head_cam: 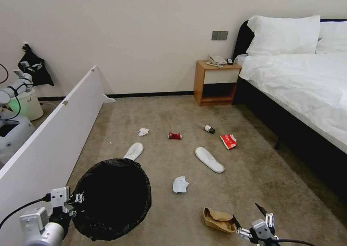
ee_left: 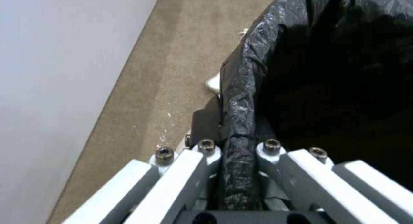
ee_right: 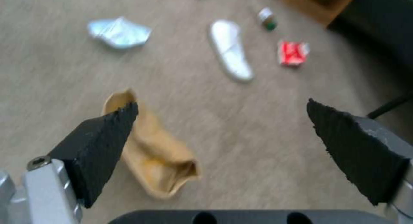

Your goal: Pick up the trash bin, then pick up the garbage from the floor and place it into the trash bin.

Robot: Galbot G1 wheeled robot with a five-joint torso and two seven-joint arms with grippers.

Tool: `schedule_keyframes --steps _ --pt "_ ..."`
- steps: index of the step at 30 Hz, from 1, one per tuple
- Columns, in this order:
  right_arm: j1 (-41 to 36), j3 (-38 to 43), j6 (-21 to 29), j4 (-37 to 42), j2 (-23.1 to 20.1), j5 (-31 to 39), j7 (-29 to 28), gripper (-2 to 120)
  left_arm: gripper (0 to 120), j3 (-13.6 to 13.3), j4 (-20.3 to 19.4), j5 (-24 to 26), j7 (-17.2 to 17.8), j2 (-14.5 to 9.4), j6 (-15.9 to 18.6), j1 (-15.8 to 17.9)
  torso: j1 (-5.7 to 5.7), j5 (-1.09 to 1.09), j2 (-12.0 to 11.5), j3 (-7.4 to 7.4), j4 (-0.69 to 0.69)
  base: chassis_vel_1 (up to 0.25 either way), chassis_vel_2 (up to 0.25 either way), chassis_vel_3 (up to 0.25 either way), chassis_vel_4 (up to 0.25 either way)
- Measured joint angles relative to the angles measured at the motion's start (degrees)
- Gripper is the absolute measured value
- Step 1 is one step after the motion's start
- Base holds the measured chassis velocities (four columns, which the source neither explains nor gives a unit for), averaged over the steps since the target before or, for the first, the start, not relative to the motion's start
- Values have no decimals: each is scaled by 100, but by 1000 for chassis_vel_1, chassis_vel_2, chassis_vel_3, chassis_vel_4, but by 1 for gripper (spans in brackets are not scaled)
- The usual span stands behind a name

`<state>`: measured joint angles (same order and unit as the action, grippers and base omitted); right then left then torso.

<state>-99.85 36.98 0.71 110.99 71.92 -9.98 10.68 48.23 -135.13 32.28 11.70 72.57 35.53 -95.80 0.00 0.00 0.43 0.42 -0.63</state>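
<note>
Left pincer (head_cam: 77, 198) clamped on the rim of the trash bin (head_cam: 112, 197), lower left of frame, bin held beside the white panel (head_cam: 54, 137). Right pincer (head_cam: 249, 217) spread wide, lower right, just beside the brown cardboard (head_cam: 218, 220). I see slippers (head_cam: 209, 159), tissue (head_cam: 180, 184), red can (head_cam: 174, 135), bottle (head_cam: 209, 129), red packet (head_cam: 228, 141) on the carpet mid-frame.

On the carpet (head_cam: 253, 173) lie two slippers (head_cam: 209, 159) (head_cam: 134, 151), two tissues (head_cam: 180, 184) (head_cam: 143, 131), one crushed can (head_cam: 175, 135), one bottle (head_cam: 209, 129), one red packet (head_cam: 228, 141), one cardboard scrap (head_cam: 218, 219), plus one bin (head_cam: 112, 197).
</note>
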Motion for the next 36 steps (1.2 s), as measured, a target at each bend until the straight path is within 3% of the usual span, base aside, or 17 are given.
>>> schedule_keyframes --steps 2,3,4,5,13,22,36 --pt "29 -56 70 -65 -93 62 13 100 4 4 -13 1 15 11 16 1 0 1 0 0 0 0 0 0 0" --pt "97 -246 253 -213 -424 344 40 100 4 6 -50 -4 61 38 51 6 0 2 0 0 -1 0 0 0 0" --pt "136 -541 547 -329 -1202 839 97 100 4 6 -133 -22 142 68 119 22 0 0 0 0 1 0 0 0 0" --pt "132 -625 630 -339 -1455 990 101 100 4 6 -160 -45 160 72 136 26 0 1 0 0 0 0 0 0 0" --pt "234 -940 831 -326 -2166 1367 159 100 4 -7 -263 -134 208 132 194 -12 0 0 0 0 0 0 0 0 0" --pt "682 -1398 901 -543 -2270 1245 169 100 4 2 -378 -171 218 175 211 -136 0 -1 0 0 1 0 0 0 0" --pt "1632 -2110 1135 -1281 -1933 1094 21 100 4 62 -495 -238 224 315 209 -372 0 -1 0 0 0 0 0 0 0"
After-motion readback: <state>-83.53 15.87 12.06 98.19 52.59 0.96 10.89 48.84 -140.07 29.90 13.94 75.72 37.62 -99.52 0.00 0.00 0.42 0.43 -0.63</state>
